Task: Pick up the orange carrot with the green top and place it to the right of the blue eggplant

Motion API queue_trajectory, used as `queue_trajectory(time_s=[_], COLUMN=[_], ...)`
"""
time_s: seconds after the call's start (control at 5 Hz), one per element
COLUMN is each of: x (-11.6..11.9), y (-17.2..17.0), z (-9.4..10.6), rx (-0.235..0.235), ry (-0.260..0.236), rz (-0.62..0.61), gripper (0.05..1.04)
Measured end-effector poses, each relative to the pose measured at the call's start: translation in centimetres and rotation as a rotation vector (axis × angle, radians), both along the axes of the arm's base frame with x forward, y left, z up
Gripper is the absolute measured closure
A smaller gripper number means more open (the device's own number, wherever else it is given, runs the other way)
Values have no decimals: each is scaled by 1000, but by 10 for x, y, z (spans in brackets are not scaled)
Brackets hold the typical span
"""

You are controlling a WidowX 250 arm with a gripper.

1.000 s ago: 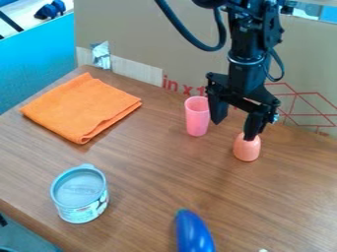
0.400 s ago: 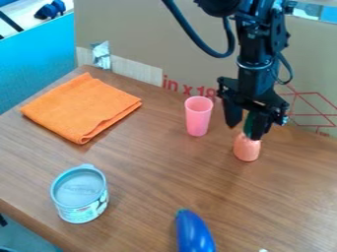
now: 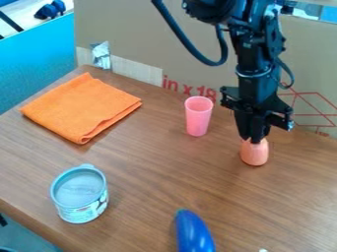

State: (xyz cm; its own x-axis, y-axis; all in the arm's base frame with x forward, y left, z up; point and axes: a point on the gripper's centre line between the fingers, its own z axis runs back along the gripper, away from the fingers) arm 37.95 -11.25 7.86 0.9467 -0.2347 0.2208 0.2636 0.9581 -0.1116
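Observation:
The black gripper hangs at the right of the wooden table, shut on the upper end of a small salmon-orange object. The object's rounded lower part shows below the fingertips, upright and at or very near the table; its top is hidden by the fingers. To the left of the gripper, a pink cup stands upright, apart from it.
A folded orange cloth lies at the back left. A lidded light-blue tin stands at the front left, and a blue eggplant-shaped item lies at the front edge of view. Cardboard rises behind the table.
The gripper has moved right and slightly down, and its fingers have come together on the salmon-orange object. That object has shifted slightly right and towards the camera.

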Motion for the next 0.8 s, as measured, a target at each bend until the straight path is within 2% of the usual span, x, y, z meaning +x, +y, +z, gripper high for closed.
queue_trajectory(time_s=[0.2, 0.4, 0.6, 0.8], x=[-4, -15, -39, -63], y=[1, 1, 0, -15], z=[3, 19, 35, 35], rx=[-10, -16, 31, 35], ry=[-15, -59, -103, -108], rz=[-4, -13, -34, -84], gripper=[883, 883, 883, 883])
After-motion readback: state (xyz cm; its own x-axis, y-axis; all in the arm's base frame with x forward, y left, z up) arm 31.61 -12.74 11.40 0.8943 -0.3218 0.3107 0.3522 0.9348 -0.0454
